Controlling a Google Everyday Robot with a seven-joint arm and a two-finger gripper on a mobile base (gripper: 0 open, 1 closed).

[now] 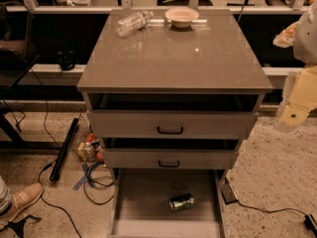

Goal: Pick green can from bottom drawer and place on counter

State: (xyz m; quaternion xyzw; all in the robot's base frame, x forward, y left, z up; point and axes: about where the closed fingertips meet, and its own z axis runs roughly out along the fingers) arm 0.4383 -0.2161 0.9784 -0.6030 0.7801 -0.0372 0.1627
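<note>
On bottom drawer (148, 192) floor, green can (182, 202); claw (290, 117) well apart, upper right.

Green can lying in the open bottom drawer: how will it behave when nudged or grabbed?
The small shiny green drink can lies on its side on the bottom drawer's flat grey floor, so a nudge will probably roll it. Its glossy skin looks slippery and may dent. The gripper hangs at the right edge, beside the glossy grey-brown counter.

Dark shiny green on the green can (182, 202), grey on the bottom drawer (148, 192). Glossy grey-brown across the bench (173, 58), black on the handles (170, 130). Cream-yellow on the pincer (288, 117) at the right edge.
</note>
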